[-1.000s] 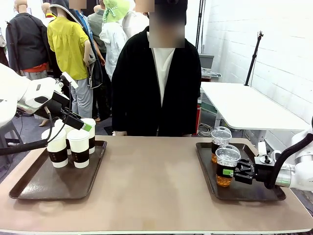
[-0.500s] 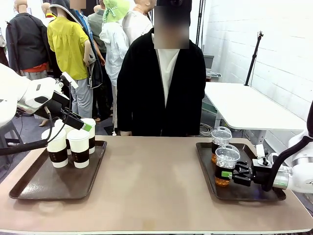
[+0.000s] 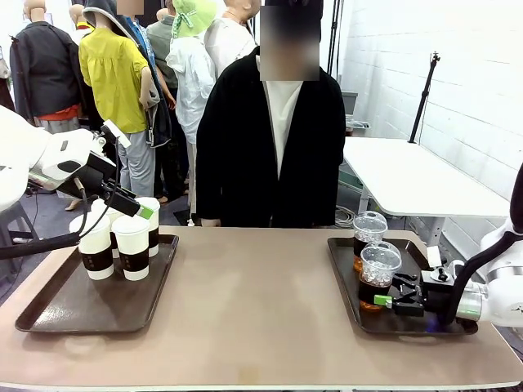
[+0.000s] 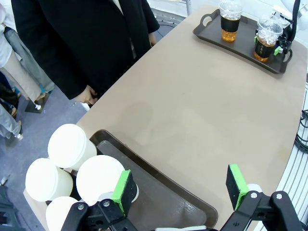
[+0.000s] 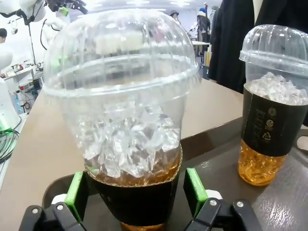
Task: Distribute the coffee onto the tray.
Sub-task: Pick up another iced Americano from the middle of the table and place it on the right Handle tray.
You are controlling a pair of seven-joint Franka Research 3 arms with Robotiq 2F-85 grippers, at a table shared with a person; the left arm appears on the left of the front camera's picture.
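Note:
Several white lidded paper coffee cups (image 3: 132, 245) with brown bands stand clustered at the back of the left tray (image 3: 49, 314). My left gripper (image 3: 139, 210) hovers just over them, open and holding nothing; in the left wrist view its gripper (image 4: 180, 187) spans bare tray beside the white cups (image 4: 72, 147). Two clear dome-lidded cups of amber drink stand on the right tray (image 3: 425, 327): a nearer cup (image 3: 380, 269) and a farther cup (image 3: 369, 233). My right gripper (image 3: 384, 300) is open, its green pads (image 5: 77, 187) flanking the nearer cup's (image 5: 130, 110) black band.
A person in a black coat (image 3: 270, 147) stands at the table's far edge, between the trays. The brown tabletop (image 3: 253, 302) lies bare between the two trays. A white side table (image 3: 409, 175) stands behind at the right.
My right gripper has opened and let go of the nearer clear cup, which now stands on the right tray; the gripper sits slightly lower. The left arm has not moved.

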